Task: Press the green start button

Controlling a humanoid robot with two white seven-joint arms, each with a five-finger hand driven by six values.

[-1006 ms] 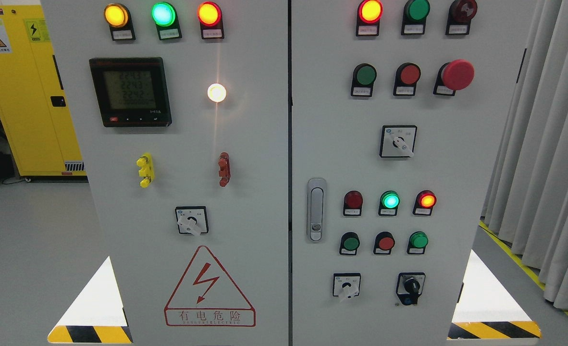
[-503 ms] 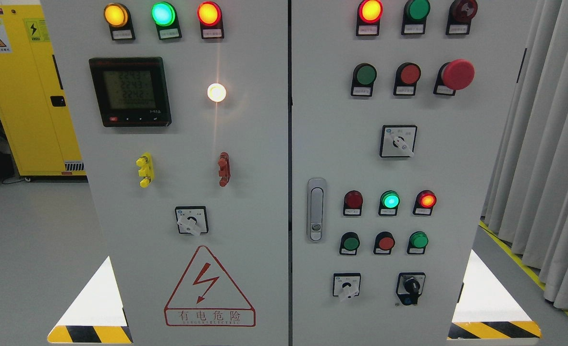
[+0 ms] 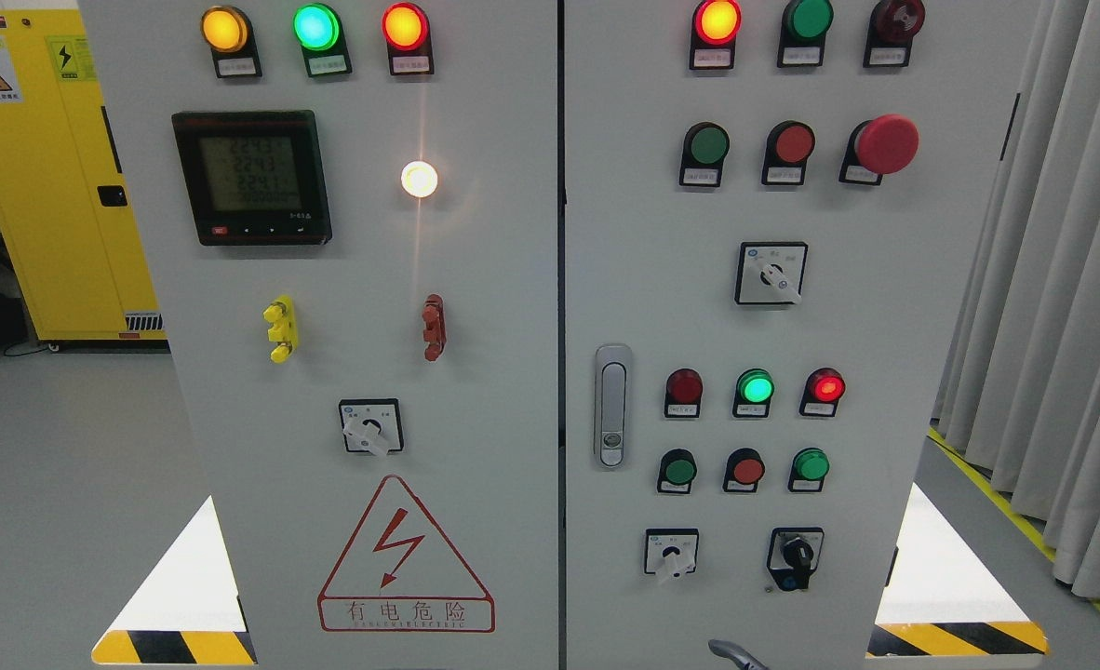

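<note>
A grey electrical cabinet [image 3: 513,279] fills the view. Its right door carries three green push buttons: one in the upper row [image 3: 706,144] and two in the lower row [image 3: 678,471] [image 3: 810,464]. Their labels are too small to read. A green lamp [image 3: 756,386] is lit above the lower row. Only a grey tip of my right hand [image 3: 731,653] shows at the bottom edge, below the lower buttons and apart from them. The left hand is out of view.
Red buttons [image 3: 794,143] [image 3: 747,470] and a red mushroom stop button [image 3: 886,144] sit beside the green ones. Rotary switches [image 3: 771,274] [image 3: 671,554] [image 3: 796,556] and a door handle [image 3: 612,405] are nearby. A yellow cabinet [image 3: 47,177] stands at left, curtains [image 3: 1062,279] at right.
A grey tip of my right hand has come into view at the bottom edge. The panel has not changed otherwise.
</note>
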